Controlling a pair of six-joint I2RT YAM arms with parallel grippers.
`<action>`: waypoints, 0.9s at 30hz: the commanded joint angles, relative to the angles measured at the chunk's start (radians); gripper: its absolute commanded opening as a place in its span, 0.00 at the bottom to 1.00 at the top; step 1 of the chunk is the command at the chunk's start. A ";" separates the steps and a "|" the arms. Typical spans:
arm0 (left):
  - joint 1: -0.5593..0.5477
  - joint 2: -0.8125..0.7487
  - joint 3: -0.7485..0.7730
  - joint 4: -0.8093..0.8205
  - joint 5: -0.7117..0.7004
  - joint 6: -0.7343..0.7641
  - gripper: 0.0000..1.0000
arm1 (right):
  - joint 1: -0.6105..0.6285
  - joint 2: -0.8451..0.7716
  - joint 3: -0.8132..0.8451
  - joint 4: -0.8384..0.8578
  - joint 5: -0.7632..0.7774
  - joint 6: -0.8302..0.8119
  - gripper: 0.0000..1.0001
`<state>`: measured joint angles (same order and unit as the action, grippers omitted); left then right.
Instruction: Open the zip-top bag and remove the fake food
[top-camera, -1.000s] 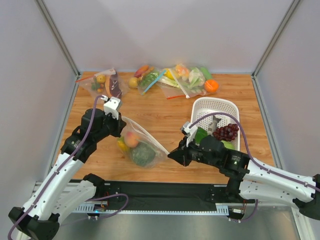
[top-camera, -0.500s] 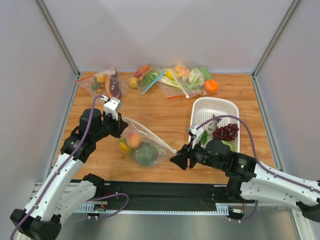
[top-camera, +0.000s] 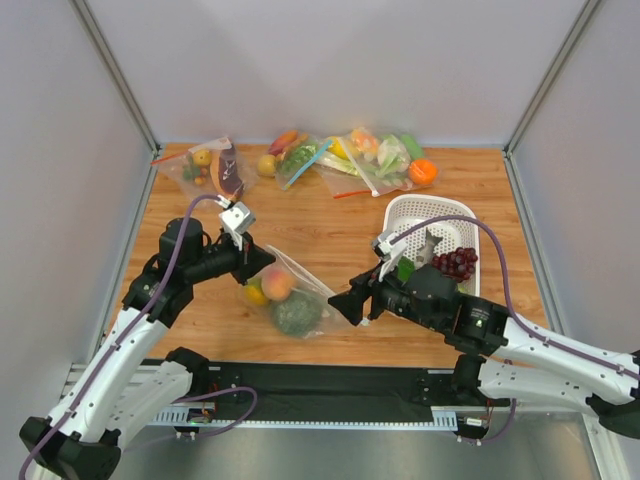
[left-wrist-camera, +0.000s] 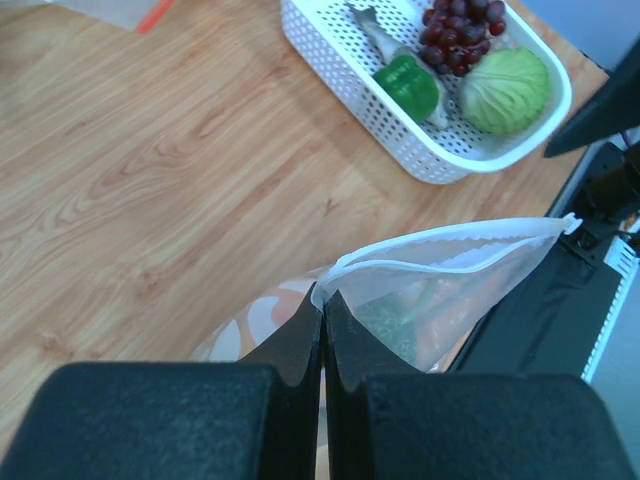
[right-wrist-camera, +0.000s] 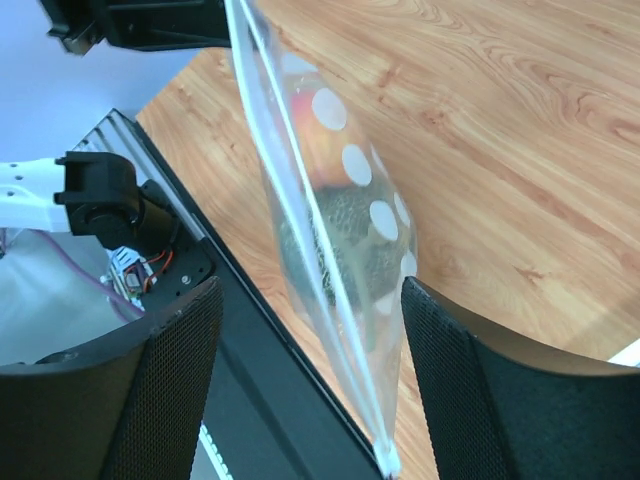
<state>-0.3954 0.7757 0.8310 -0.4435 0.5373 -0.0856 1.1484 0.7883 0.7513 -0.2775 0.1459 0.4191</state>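
Note:
The polka-dot zip-top bag (top-camera: 300, 290) hangs tilted over the table's front middle, its zip edge showing as a white line (right-wrist-camera: 300, 250). Inside lies the fake food: an orange-red peach (top-camera: 277, 283), a grey-green bumpy ball (top-camera: 295, 313) and a yellow fruit (top-camera: 255, 294). My left gripper (top-camera: 256, 259) is shut on the bag's upper left corner (left-wrist-camera: 322, 298). My right gripper (top-camera: 345, 304) is open at the bag's right end. The bag's edge passes between its fingers (right-wrist-camera: 160, 400) without touching either pad.
A white basket (top-camera: 431, 202) at the right holds purple grapes (top-camera: 452, 263), a green pepper (left-wrist-camera: 410, 88) and a pale cabbage (left-wrist-camera: 505, 90). Other filled bags (top-camera: 360, 160) lie along the back edge. The black rail (top-camera: 320, 378) runs just in front of the bag.
My right gripper has opened and let go of the bag's right corner. My left gripper has carried its corner to the right, and the bag has shifted right with it.

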 joint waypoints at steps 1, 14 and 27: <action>-0.036 0.004 0.006 0.028 0.073 0.040 0.00 | -0.012 0.071 0.069 0.080 0.047 -0.048 0.73; -0.097 -0.003 0.003 0.009 0.072 0.061 0.00 | -0.050 0.239 0.109 0.173 -0.019 -0.045 0.73; -0.103 -0.006 0.003 0.000 0.050 0.069 0.00 | -0.049 0.356 0.120 0.170 -0.012 -0.019 0.46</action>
<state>-0.4915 0.7795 0.8310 -0.4461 0.5808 -0.0429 1.1027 1.1248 0.8276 -0.1509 0.1287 0.3901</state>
